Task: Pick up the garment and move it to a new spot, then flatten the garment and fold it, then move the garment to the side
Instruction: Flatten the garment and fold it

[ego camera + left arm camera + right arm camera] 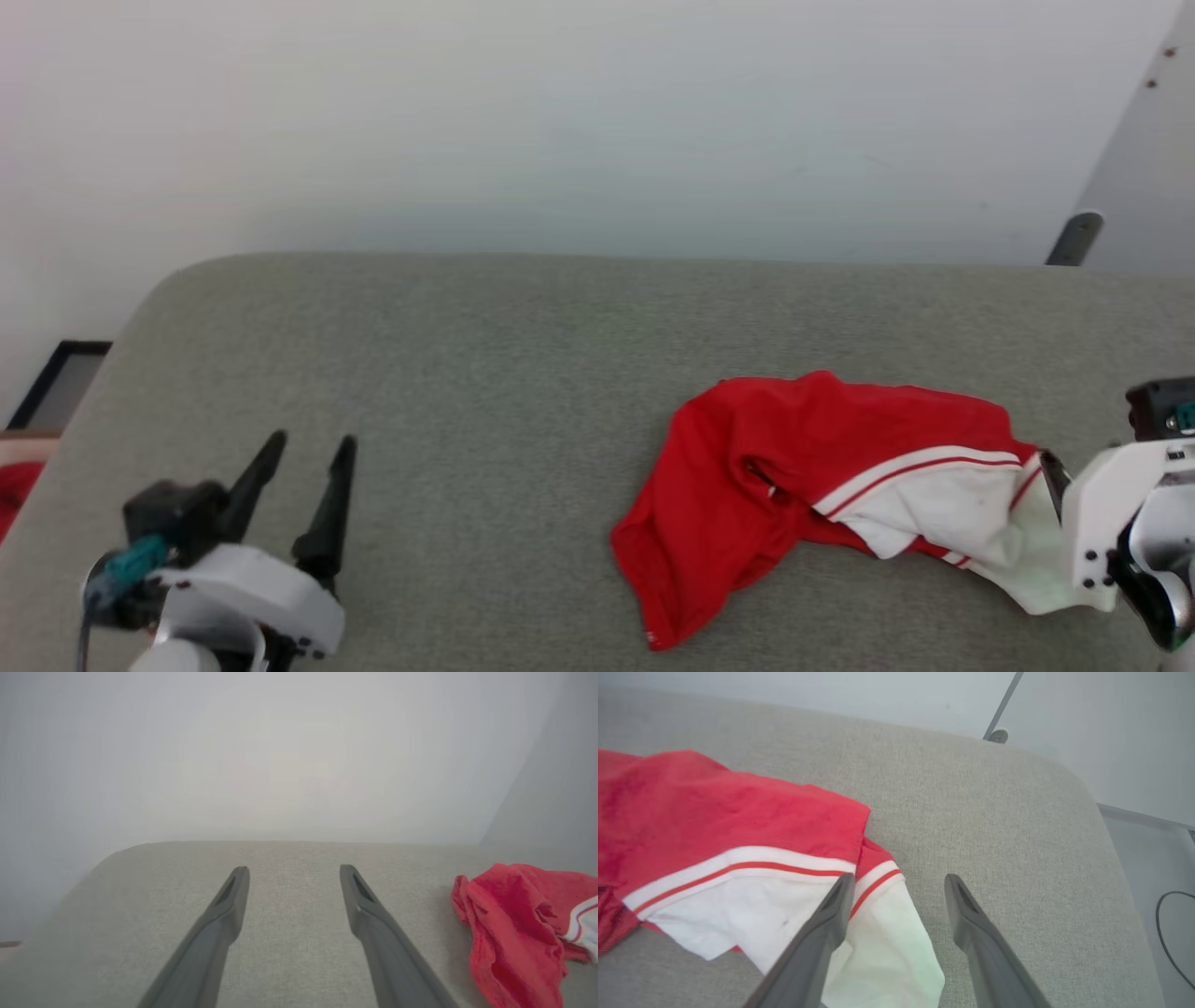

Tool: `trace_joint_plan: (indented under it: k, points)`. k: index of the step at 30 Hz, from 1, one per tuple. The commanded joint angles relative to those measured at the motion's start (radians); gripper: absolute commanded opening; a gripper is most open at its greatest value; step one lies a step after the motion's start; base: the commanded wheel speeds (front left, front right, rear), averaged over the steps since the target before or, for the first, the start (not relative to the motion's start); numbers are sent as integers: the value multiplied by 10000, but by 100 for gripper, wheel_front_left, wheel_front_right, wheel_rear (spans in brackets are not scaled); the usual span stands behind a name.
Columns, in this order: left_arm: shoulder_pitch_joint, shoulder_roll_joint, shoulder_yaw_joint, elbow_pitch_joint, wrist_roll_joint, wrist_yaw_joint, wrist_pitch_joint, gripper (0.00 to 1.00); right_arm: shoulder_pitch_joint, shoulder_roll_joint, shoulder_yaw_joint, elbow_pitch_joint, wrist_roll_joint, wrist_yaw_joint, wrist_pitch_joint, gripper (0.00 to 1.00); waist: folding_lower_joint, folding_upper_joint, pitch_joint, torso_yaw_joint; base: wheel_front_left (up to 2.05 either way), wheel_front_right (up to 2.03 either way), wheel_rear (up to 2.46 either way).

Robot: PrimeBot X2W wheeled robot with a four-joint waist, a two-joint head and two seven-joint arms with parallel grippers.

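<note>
A red shirt (pixel 794 467) with a white, stripe-trimmed sleeve lies crumpled on the right half of a grey fabric-covered table (pixel 467 373). The sleeve end trails toward the table's near right edge. The right gripper (pixel 900 877) hangs just above that sleeve with its two dark fingers spread apart and grasping nothing; one finger crosses over the white cloth, the other over bare table. Well apart on the left, the left gripper (pixel 313 437) is likewise spread wide and empty above bare table, with the shirt (pixel 509 924) off to its right.
</note>
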Motion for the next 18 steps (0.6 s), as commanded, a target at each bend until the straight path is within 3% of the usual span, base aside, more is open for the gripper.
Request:
trace_joint_plan:
  k: [1, 8, 18]
  points:
    - [-142, 55, -93, -251, -128, -114, 248, 100, 162, 114, 26, -364, 74, -5, -232, 100, 0, 0, -57, -301, 0, 0, 0]
    - [-711, 163, -663, -1242, -586, -407, 1760, 100, 963, 640, -247, -2141, 19, -5, -1653, 100, 0, 0, -111, -979, 0, 0, 0]
    - [-1930, 248, -1780, -2013, -1239, -730, 3414, 100, 2144, 1883, -1103, -4279, -826, -5, -4182, 100, 0, 0, 183, -2041, 0, 0, 0]
